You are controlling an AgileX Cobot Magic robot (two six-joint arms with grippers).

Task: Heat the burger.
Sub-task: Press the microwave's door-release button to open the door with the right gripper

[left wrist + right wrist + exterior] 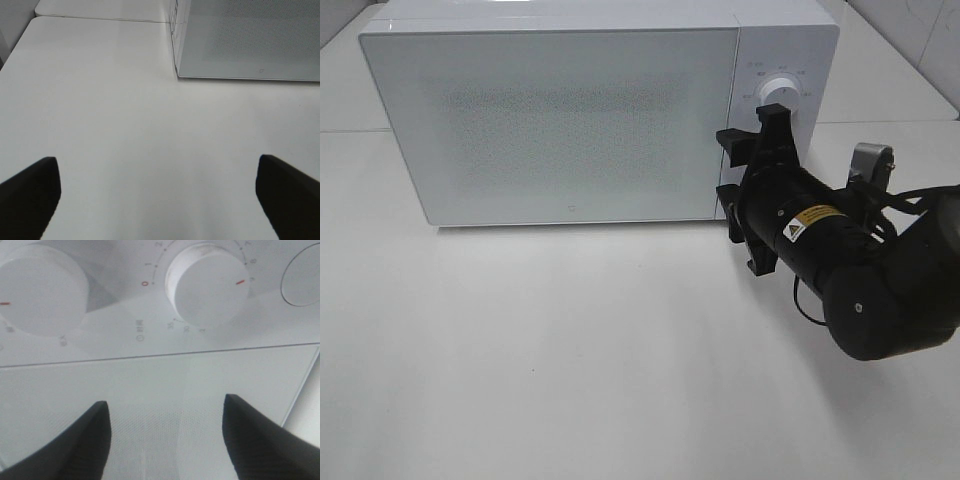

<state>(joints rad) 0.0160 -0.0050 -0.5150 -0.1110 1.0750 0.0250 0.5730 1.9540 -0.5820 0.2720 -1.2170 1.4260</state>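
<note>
The burger is out of view. A white microwave [560,120] stands at the back of the table with its door shut. My right gripper [725,170] hovers open just in front of the door's right edge, beside the control panel, turned on its side. The right wrist view shows its fingers [75,445] apart with nothing between them. Beyond them are two white knobs [207,285] [42,290]. High over the bare white table [125,115], my left gripper [157,195] is wide open and empty. The microwave's left corner [180,70] lies ahead of it.
One panel knob [780,92] shows just above the right gripper in the high view. A round button [302,275] sits past the knobs. The right arm's black body [860,270] hangs over the table's right side. The table seam [100,19] runs beyond the left gripper.
</note>
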